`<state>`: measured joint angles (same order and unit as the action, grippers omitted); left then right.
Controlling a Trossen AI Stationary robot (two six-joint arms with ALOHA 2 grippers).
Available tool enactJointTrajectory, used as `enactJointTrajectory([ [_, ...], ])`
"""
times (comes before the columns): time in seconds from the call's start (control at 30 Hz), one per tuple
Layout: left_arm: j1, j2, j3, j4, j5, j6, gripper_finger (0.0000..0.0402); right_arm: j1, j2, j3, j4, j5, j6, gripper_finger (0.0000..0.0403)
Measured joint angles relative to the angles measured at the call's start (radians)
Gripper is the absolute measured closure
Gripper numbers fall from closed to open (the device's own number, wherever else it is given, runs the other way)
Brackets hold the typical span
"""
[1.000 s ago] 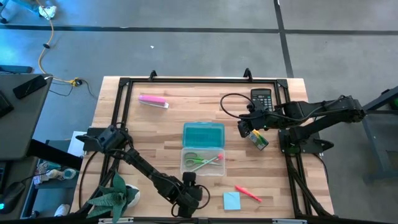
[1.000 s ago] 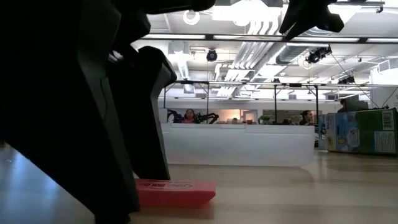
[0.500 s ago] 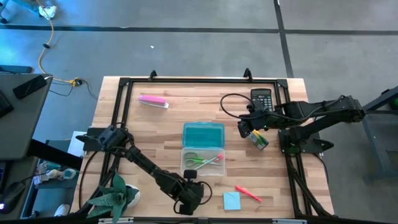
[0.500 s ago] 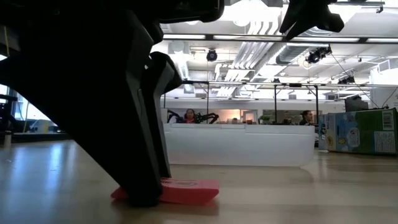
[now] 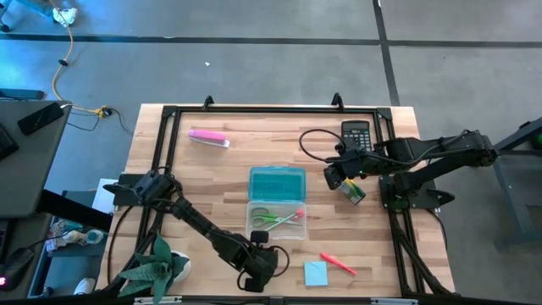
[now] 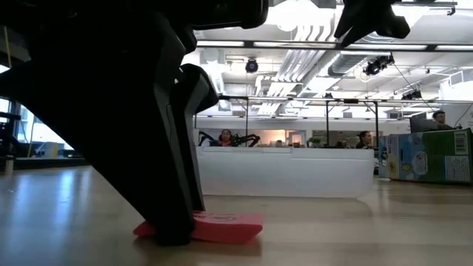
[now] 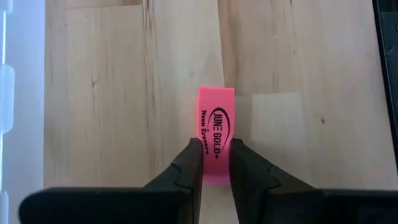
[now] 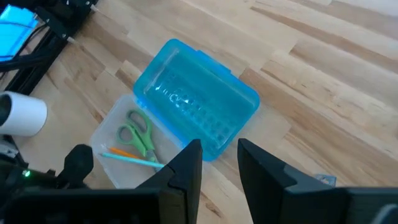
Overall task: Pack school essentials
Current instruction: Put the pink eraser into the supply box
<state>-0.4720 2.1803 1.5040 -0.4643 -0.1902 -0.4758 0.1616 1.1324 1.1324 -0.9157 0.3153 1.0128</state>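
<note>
A small pink eraser [image 7: 216, 124] lies flat on the wood near the table's front edge, with my left gripper [image 7: 215, 154] shut on it; in the high view that gripper [image 5: 258, 269] covers it. The clear pencil case [image 5: 275, 222] holds green-handled scissors [image 8: 138, 134] and pencils, and its blue lid [image 5: 277, 182] lies open behind it. A red pen [image 5: 339, 263] and a light-blue sticky pad [image 5: 315, 273] lie at the front right. My right gripper [image 5: 337, 176] hovers right of the case beside a yellow-green box [image 5: 354, 191], its fingers [image 8: 186, 165] slightly apart with nothing between them. My left gripper pinches the eraser's two long sides [image 7: 216, 171] between its two fingers, at the end nearest the wrist. The fingers [image 6: 174, 222] slant down from above. The eraser [image 6: 222, 225] rests on the table and reaches out beyond the fingertips.
A black calculator [image 5: 356, 133] lies at the far right and a pink-and-white bar [image 5: 207, 137] at the far left. A black frame [image 5: 169, 114] runs around the tabletop. The eraser lies between the case and the front edge.
My left gripper has shut on the pink eraser, its fingers drawing together from about half open. The eraser has shifted a little under the closing fingers and stays on the table. My right gripper has kept still.
</note>
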Motion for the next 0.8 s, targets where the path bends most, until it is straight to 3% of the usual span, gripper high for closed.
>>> enactJointTrajectory([
  [0.6,0.115,-0.142,0.002,0.063,-0.114,0.033,0.0351,0.084,-0.002,0.0,-0.001,-0.097,-0.079,0.0309],
  [0.8,0.2,-0.167,0.003,0.025,-0.055,0.094,0.0351,0.138,-0.002,0.0,-0.001,-0.135,-0.029,0.0309],
])
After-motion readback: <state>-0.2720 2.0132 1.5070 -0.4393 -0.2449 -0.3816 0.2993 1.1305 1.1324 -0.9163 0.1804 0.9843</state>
